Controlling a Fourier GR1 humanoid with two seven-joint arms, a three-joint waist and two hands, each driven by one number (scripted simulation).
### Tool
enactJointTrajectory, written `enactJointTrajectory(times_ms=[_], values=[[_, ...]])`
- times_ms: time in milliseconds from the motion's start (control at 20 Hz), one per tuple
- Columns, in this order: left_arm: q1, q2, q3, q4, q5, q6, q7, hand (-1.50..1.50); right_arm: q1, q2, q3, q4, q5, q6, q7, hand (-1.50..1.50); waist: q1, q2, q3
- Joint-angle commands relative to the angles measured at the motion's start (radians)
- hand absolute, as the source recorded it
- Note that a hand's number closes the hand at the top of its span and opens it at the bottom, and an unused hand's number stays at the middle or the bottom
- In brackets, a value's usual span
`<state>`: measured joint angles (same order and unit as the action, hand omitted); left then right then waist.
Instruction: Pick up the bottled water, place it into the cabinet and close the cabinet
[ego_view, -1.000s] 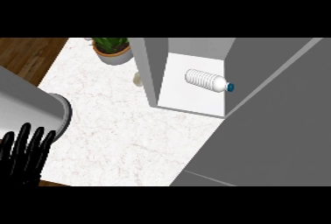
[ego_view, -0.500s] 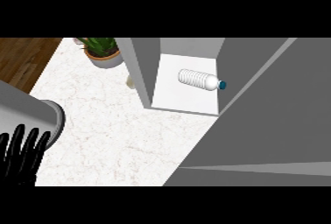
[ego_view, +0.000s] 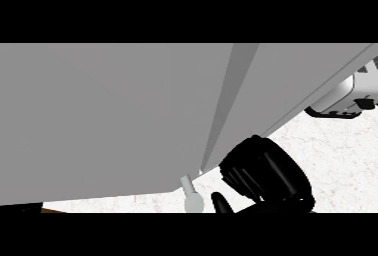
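Grey cabinet door panels (ego_view: 111, 120) fill most of the head view, with a darker strip (ego_view: 229, 100) running down between two faces. The bottled water does not show; the cabinet's inside is hidden. My right hand (ego_view: 266, 172) rises from the lower edge, its fingers curled at the lower edge of the door. Its thumb (ego_view: 221, 201) sticks out to the left. A pale door handle (ego_view: 190, 194) hangs just left of the thumb. A bit of my left hand shows at the lower left edge.
A silver appliance with a black base (ego_view: 341, 97) stands on the white marble counter (ego_view: 332, 160) at the upper right. A sliver of wooden floor (ego_view: 52, 210) shows at the lower left.
The view has swung sharply. The open cabinet with the bottle lying inside, the plant and most of my left hand have gone from view. Grey door panels now fill the frame and my right hand has appeared.
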<state>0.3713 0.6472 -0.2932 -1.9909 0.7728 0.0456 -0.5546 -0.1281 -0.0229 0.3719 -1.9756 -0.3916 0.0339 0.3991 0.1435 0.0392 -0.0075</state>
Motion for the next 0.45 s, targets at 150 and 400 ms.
enactJointTrajectory(times_ms=[150,400], values=[[-0.014,0.000,0.017,0.005,0.015,-0.018,0.003,-1.50,-0.404,0.022,-0.103,0.367,-0.053,-0.236,-0.033,1.50,0.002,-0.007,0.005],[0.031,-0.020,-0.016,0.007,-0.009,-0.014,-0.003,-1.50,-0.655,0.023,-0.138,0.645,-0.140,-0.279,-0.088,1.50,-0.022,-0.016,0.007]])
